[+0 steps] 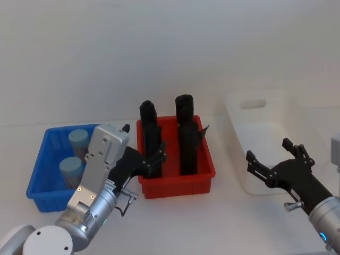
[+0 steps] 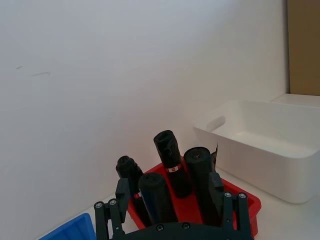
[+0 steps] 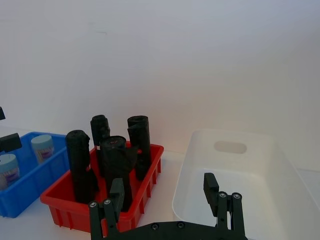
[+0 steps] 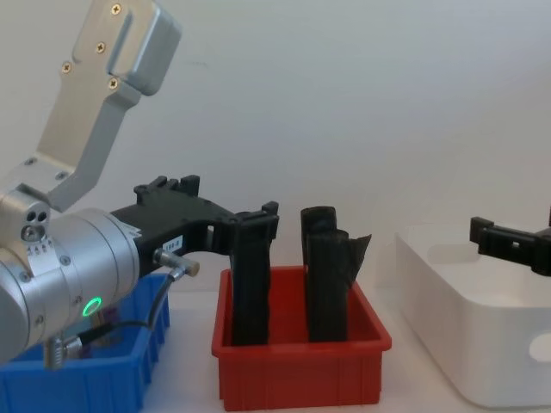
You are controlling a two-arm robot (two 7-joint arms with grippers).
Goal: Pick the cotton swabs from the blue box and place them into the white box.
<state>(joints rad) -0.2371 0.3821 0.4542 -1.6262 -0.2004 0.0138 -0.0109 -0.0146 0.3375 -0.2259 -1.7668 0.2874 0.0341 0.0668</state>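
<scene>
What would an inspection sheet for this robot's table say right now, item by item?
Surface: white table, no spills seen.
Job's things: two jars of cotton swabs stand in the blue box on the robot's left; the white box on its right has no jars seen inside.
Clutter: a red bin sits between the boxes and holds four upright black rolls.
Grippers: the left gripper is open, by the red bin's left side, next to the blue box; the right gripper is open, at the white box's near end.
Cables: a black cable loops at the left wrist.
Surroundings: plain white wall; a brown panel beyond the white box.
</scene>
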